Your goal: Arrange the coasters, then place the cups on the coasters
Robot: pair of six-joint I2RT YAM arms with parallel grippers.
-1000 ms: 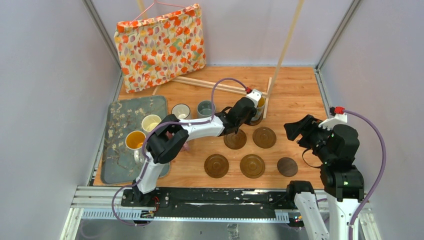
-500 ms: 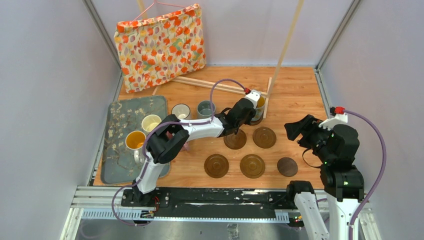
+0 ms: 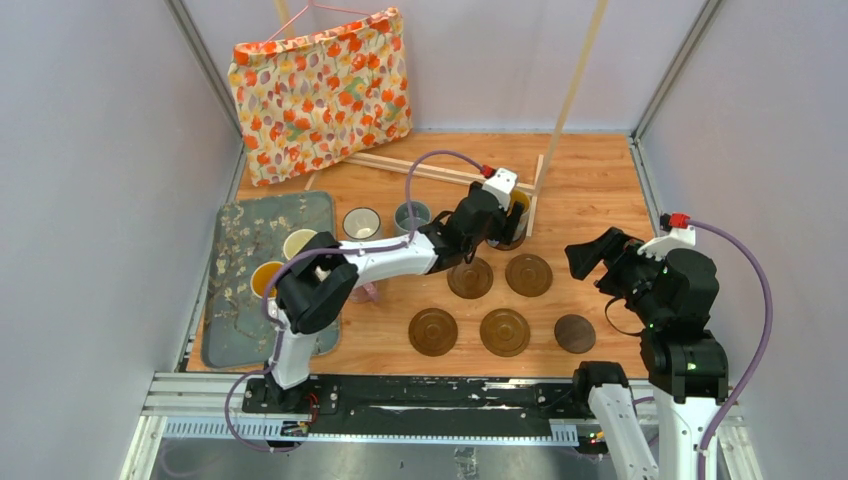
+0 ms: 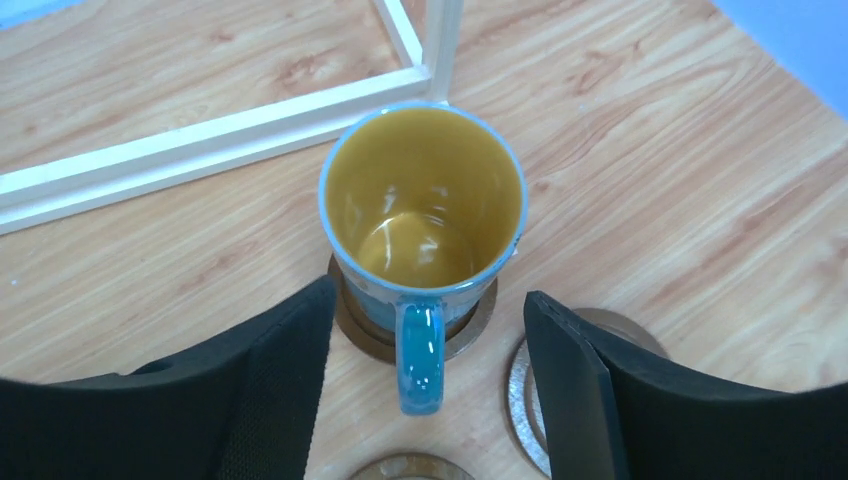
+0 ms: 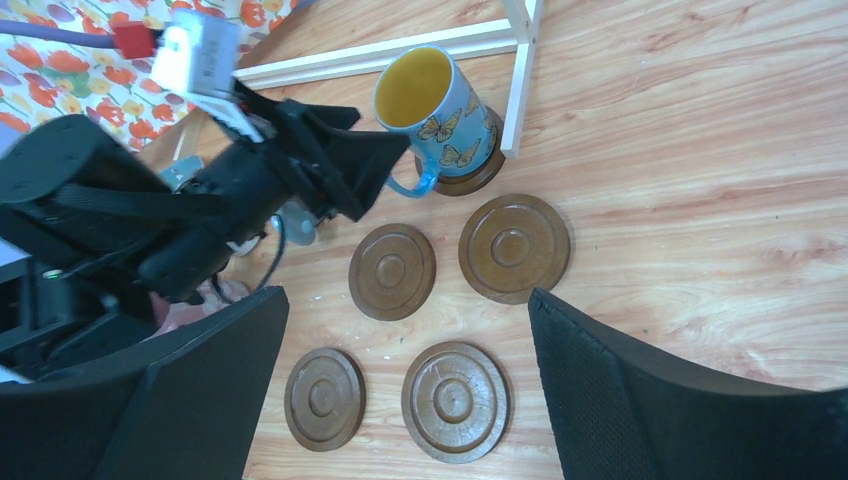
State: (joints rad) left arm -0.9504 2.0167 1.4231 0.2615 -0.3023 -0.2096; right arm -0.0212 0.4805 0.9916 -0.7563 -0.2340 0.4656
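Nearest the arm bases, three thin round dark-brown grooved coasters (image 3: 505, 331) lie in a row on the wooden table (image 3: 600, 190), all bare. Above the right end of that row the right gripper (image 5: 405, 295) hovers with its jaws spread wide, grasping nothing. Behind the row sit two more coasters, also bare.

To the left, a grey floral rectangular mat (image 3: 230, 300) carries a pale mug with an orange inside (image 3: 265, 280) and a cream mug (image 3: 300, 243). A white dark-rimmed mug (image 3: 361, 222) and a grey-blue mug (image 3: 410, 215) stand just off its far corner. A pink mug (image 3: 366, 292) is mostly hidden under the left arm.

Farthest out, the sixth coaster holds a blue ceramic mug with a yellow inside (image 4: 422, 215), upright and fairly well centred. The left gripper (image 4: 428, 300) hangs just before it, jaws released and standing apart on either side of the handle, touching neither.

The coasters look arranged in a triangle of three rows. One cup of six seems placed, and five are left to carry over.
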